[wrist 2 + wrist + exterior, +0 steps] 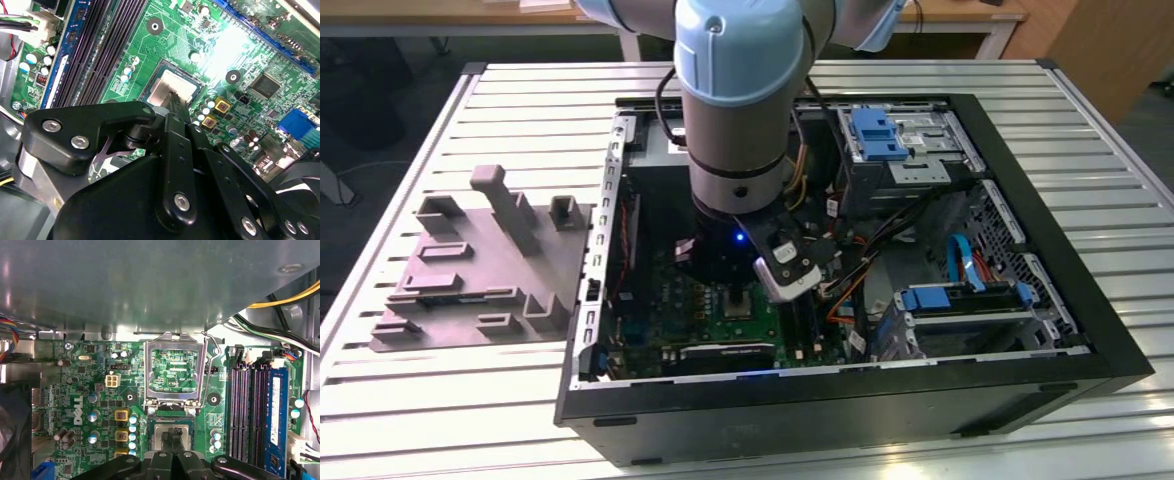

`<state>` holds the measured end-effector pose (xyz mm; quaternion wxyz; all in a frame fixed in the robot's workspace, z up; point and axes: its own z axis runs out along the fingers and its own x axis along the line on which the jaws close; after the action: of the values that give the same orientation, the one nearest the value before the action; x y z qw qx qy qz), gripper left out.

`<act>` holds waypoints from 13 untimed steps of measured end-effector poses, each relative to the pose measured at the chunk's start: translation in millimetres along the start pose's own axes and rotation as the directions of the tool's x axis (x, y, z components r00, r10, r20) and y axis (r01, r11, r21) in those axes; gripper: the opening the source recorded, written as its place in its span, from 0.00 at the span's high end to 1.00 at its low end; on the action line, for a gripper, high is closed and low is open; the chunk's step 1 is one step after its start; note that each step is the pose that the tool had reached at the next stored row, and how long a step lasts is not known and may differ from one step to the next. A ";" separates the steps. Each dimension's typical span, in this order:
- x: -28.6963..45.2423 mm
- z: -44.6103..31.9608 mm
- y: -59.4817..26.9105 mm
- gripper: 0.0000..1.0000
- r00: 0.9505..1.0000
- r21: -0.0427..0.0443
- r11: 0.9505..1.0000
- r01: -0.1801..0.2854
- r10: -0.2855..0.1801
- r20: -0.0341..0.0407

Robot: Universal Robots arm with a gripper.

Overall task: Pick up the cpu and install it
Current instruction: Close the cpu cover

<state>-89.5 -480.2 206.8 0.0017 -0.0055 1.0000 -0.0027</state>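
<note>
The cpu [159, 433], a flat silver square, lies in the socket on the green motherboard [75, 390] inside the open computer case [1067, 290]. In both wrist views my gripper [173, 433] hangs right over the cpu [165, 86], its black fingertips brought together at the chip's middle, touching or nearly touching its top. The gripper [176, 98] has nothing between its fingers. The socket's silver load frame [174, 347] stands swung open beside the cpu. In the exterior view the arm [734, 120] reaches straight down into the case.
A grey plastic fixture [480, 260] with upright blocks sits on the slatted table at the exterior view's left. Memory slots [250, 410] and a blue module flank the socket. Yellow and black cables [280, 300] hang close by. Blue drive brackets [878, 135] fill the case's other side.
</note>
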 end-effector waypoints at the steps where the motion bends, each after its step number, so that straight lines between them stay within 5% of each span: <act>1: 0.0 -1.0 0.0 0.89 1.000 0.000 1.000 0.000 0.000 0.000; 13: -0.1 -35.4 0.9 0.89 1.000 -0.001 1.000 0.000 0.000 0.007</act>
<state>-89.5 -479.1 242.2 0.0054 -0.0054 1.0000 -0.0024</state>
